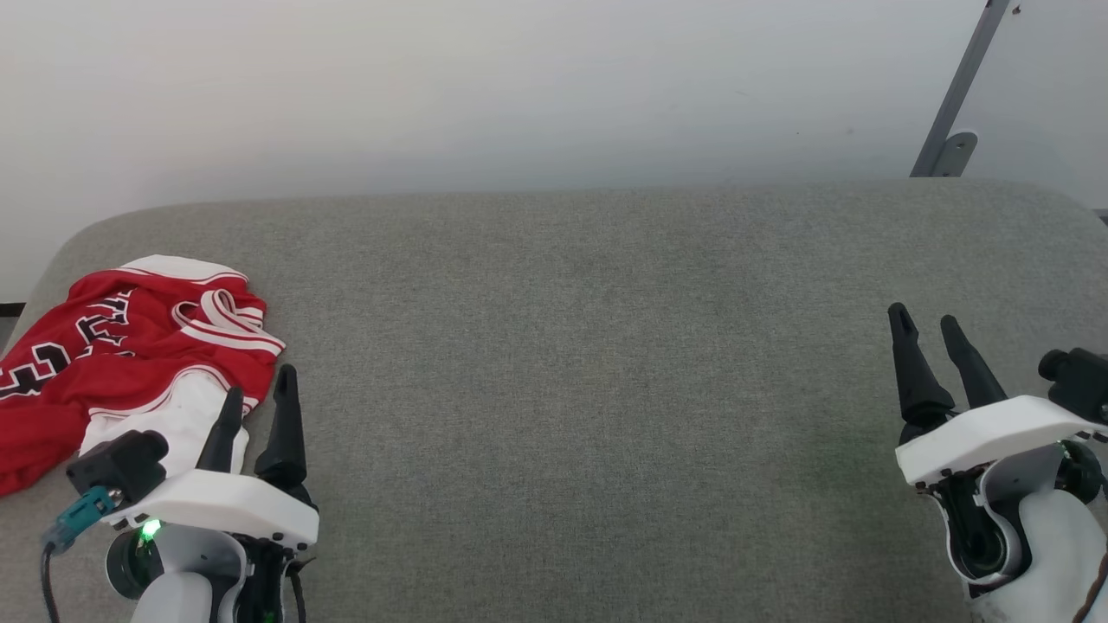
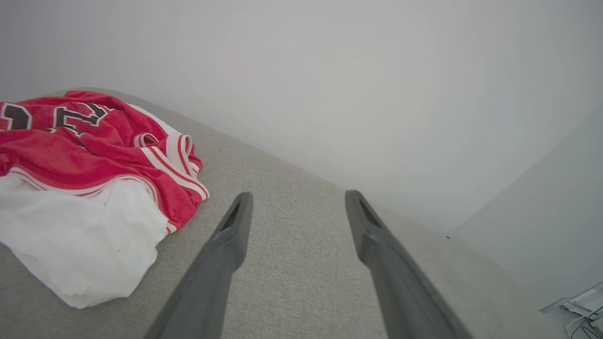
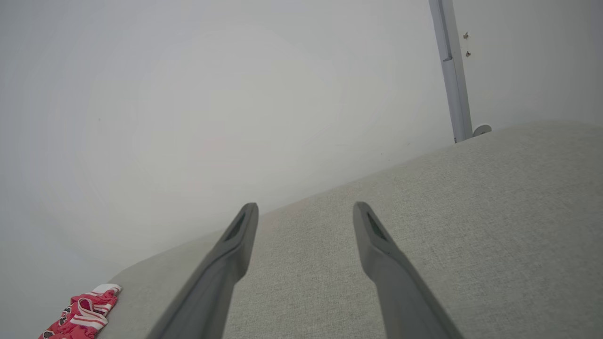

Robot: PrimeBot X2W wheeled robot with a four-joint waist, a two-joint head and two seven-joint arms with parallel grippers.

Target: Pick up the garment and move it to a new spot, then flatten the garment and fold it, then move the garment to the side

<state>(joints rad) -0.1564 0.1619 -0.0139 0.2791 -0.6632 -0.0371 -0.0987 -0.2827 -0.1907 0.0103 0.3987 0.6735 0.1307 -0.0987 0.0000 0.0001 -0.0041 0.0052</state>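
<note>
Left gripper (image 1: 260,382) and right gripper (image 1: 924,316), jaws spread and empty, over grey cushion (image 1: 571,346); crumpled garment (image 1: 130,346) beside left one.

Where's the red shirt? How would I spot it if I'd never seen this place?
Start with the big grey padded surface against the pale wall. Look to its left end, just beyond the robot's left hand, where the jersey lies crumpled. It is the one bright thing there: red with white panels, striped trim and black lettering.

Crumpled red-and-white garment (image 1: 130,346), table's far-left end
</note>
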